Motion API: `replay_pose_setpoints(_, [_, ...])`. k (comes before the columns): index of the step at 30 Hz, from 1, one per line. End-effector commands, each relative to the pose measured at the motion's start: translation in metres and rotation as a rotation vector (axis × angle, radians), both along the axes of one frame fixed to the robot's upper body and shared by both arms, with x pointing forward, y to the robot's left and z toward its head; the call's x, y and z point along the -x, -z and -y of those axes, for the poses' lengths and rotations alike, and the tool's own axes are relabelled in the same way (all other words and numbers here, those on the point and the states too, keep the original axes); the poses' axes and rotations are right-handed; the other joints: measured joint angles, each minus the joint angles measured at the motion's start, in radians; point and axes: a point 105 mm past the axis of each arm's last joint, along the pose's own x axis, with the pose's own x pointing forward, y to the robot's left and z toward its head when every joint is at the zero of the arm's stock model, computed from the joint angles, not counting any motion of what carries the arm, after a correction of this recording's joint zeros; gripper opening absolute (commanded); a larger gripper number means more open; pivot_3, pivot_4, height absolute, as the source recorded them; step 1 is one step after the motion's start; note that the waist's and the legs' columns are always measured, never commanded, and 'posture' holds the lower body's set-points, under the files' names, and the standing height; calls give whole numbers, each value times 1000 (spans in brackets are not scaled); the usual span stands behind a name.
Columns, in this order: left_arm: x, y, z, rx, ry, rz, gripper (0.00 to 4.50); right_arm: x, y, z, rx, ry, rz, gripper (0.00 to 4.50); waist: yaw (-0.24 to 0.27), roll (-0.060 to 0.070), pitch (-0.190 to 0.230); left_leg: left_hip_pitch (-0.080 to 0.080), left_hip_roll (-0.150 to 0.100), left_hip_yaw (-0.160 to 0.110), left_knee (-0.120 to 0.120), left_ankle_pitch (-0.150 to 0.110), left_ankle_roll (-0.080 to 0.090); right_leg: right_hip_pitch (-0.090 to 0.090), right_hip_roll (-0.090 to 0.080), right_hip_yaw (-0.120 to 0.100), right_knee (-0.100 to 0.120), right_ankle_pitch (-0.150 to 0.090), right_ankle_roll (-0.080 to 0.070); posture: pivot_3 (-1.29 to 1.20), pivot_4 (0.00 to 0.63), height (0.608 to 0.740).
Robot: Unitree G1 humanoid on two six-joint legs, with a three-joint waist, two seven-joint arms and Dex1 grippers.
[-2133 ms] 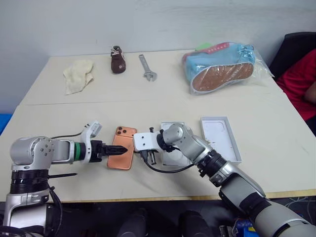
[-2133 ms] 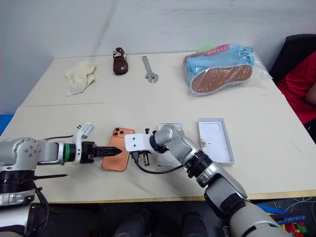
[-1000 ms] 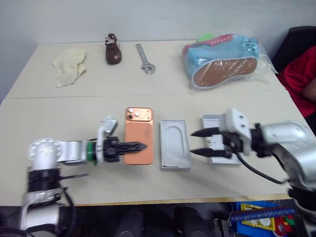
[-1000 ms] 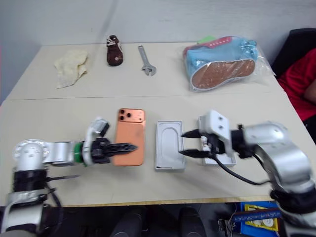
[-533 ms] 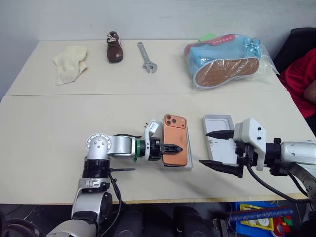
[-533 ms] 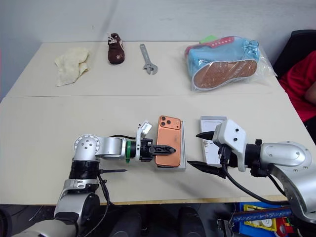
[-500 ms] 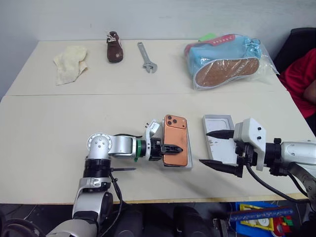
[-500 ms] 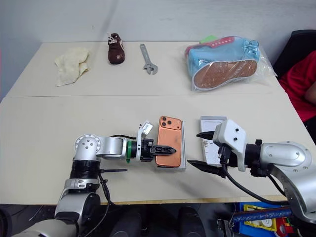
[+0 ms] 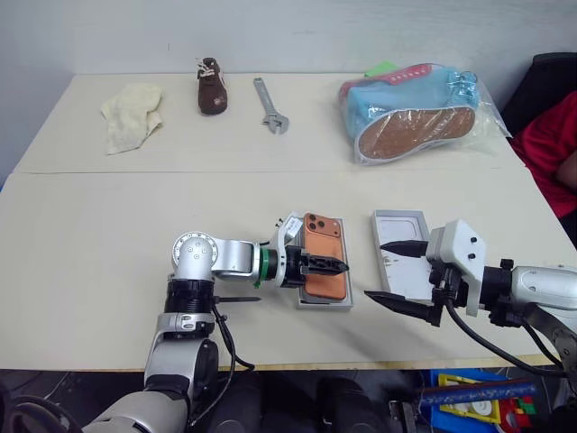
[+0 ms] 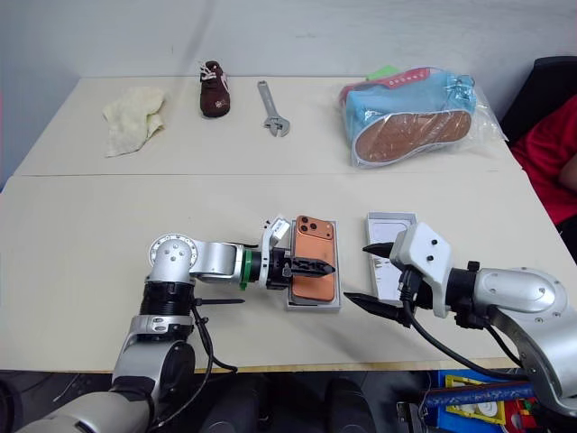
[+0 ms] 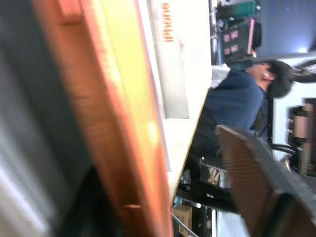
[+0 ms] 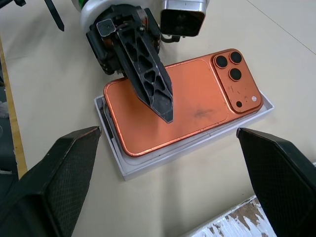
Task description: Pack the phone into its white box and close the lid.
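Moved rightward, the phone (image 12: 173,101) overlies the white box (image 12: 148,163); both hands spread.

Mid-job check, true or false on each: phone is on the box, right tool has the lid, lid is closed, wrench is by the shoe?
1. The phone lies lens side up on the box. True.
2. The right tool holds the lid. False: it is open and empty, hovering by the lid.
3. The lid is on the box. False: it lies open side up beside the box, apart from it.
4. A wrench lies near the brown shoe. True.
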Motion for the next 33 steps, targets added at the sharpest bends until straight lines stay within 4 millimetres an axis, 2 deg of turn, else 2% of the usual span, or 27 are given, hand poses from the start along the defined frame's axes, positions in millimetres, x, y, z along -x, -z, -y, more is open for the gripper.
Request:
replay_pose_setpoints(1, [4,-13,-1,-8,59,82,4150,4,-10,-2,10,-13,58,4500,-1,0,0,0,0,0,0,0,0,0,0,0,0,0,0,0,150,740])
replay_pose_setpoints(2, [6,-16,-3,-22,80,112,4415,4,-10,-3,11,-12,57,4500,-2,0,0,0,0,0,0,0,0,0,0,0,0,0,0,0,150,740])
replay_pose_setpoints(12, [19,-30,-15,-66,183,246,4415,5,-6,-2,4,2,54,4500,-1,1,0,0,1,-1,0,0,0,0,0,1,-1,0,0,0,150,740])
replay_pose_setpoints(21, [14,-28,-1,-74,190,274,4415,3,-7,-4,-7,6,52,4500,2,1,0,0,1,-2,1,0,0,1,0,2,-1,0,0,0,150,740])
replay_pose_setpoints(27, [17,-29,-20,-138,225,367,4415,5,-5,-2,-8,17,43,4500,-4,1,1,0,1,-1,1,0,0,1,0,2,0,0,0,0,150,740])
replay_pose_setpoints(33, [28,-40,-48,-135,267,461,4415,5,-1,3,9,61,18,4500,-2,2,1,0,1,-2,0,0,0,1,-1,7,-1,0,-1,0,150,740])
